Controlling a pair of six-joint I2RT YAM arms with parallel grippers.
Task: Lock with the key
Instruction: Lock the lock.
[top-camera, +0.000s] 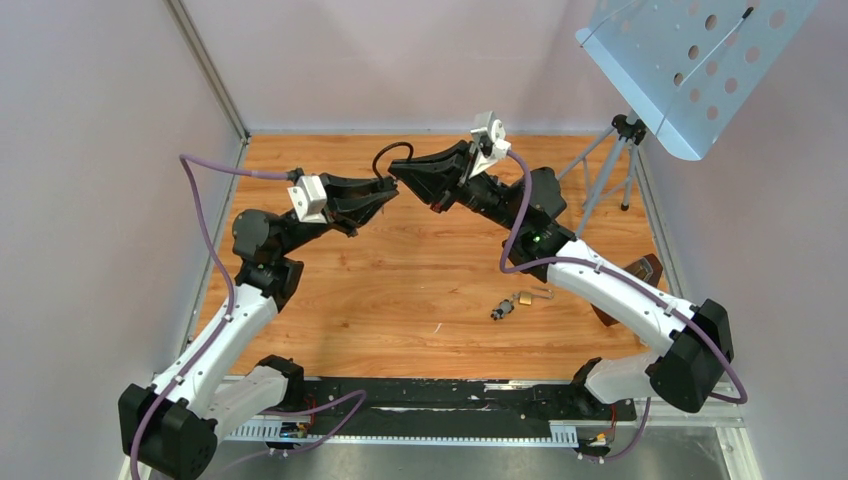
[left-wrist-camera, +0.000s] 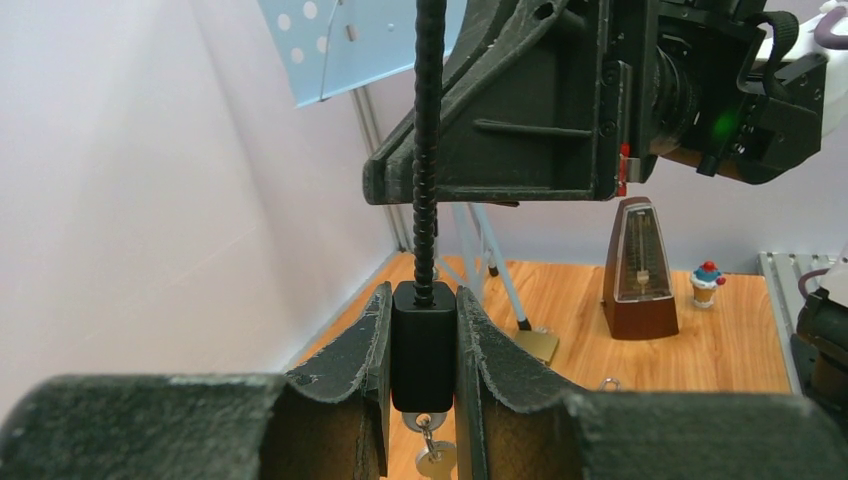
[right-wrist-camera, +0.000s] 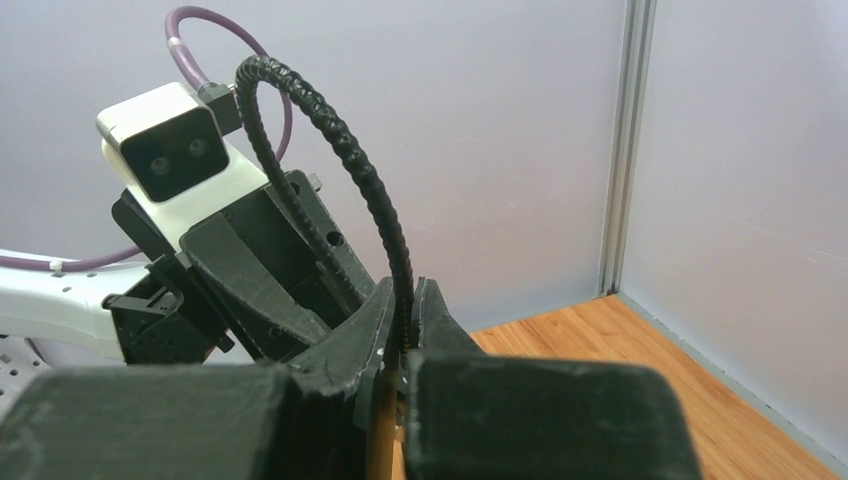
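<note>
A black cable lock is held in the air between both grippers. My left gripper (left-wrist-camera: 424, 330) is shut on its black block-shaped body (left-wrist-camera: 424, 345). A small silver key (left-wrist-camera: 435, 460) hangs on a ring under the body. The ribbed black cable (left-wrist-camera: 427, 150) rises from the body and loops over (top-camera: 385, 155) to my right gripper (right-wrist-camera: 403, 320), which is shut on the cable (right-wrist-camera: 340, 150) near its other end. The cable's tip is hidden between the fingers. The two grippers (top-camera: 385, 195) (top-camera: 402, 172) meet tip to tip above the back of the table.
A brass padlock (top-camera: 523, 297) and a small dark piece (top-camera: 500, 312) lie on the wooden table in front of the right arm. A brown metronome (left-wrist-camera: 640, 270) and a cupcake toy (left-wrist-camera: 707, 283) stand at the right edge. A music stand (top-camera: 690, 60) on a tripod (top-camera: 610, 165) stands at the back right.
</note>
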